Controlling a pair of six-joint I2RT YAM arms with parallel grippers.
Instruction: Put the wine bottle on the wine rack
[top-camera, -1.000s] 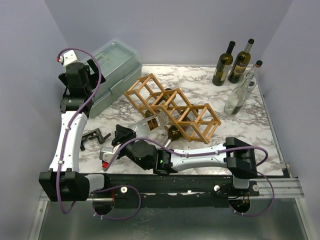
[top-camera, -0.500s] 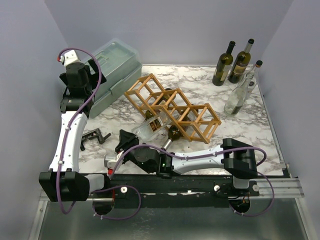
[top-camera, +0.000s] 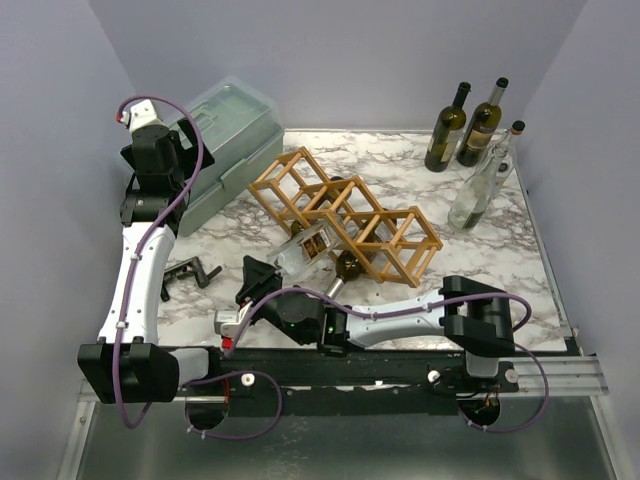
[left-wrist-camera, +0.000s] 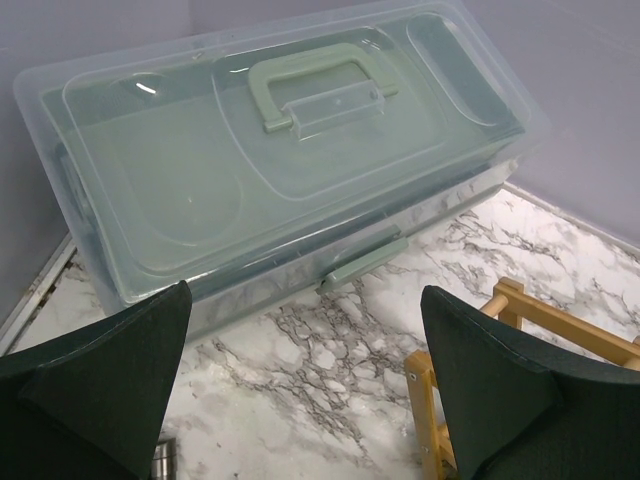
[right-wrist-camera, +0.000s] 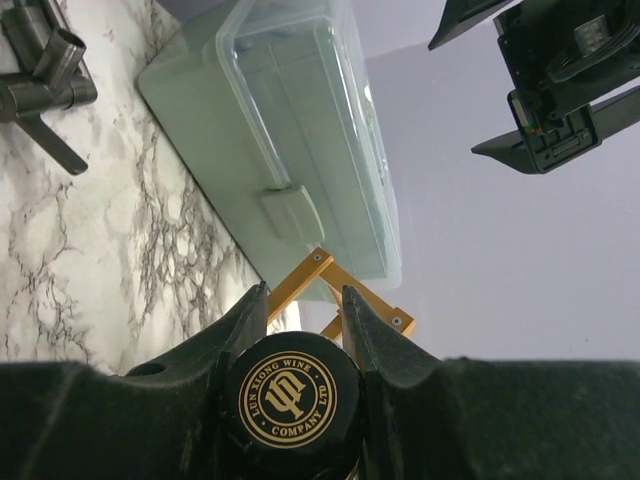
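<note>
The wine bottle (top-camera: 305, 250) is clear glass with a label. It lies slanted, its base against the near side of the wooden wine rack (top-camera: 345, 215). My right gripper (top-camera: 256, 276) is shut on its neck. In the right wrist view the black cap with gold lettering (right-wrist-camera: 292, 398) sits clamped between the fingers of that gripper (right-wrist-camera: 305, 292), with the rack (right-wrist-camera: 330, 280) just beyond. My left gripper (left-wrist-camera: 305, 300) hangs open and empty in front of the pale green box. It is raised at the back left (top-camera: 188, 135).
A pale green lidded plastic box (top-camera: 225, 140) leans at the back left. Four bottles stand at the back right, two dark (top-camera: 447, 128) (top-camera: 482, 123) and two clear (top-camera: 485, 180). A dark bottle (top-camera: 347, 265) lies in the rack. A grey clamp-like tool (top-camera: 190, 272) rests near the left arm.
The right wrist has shifted slightly nearer and to the right, and the held bottle has edged toward the rack. The left arm has not moved.
</note>
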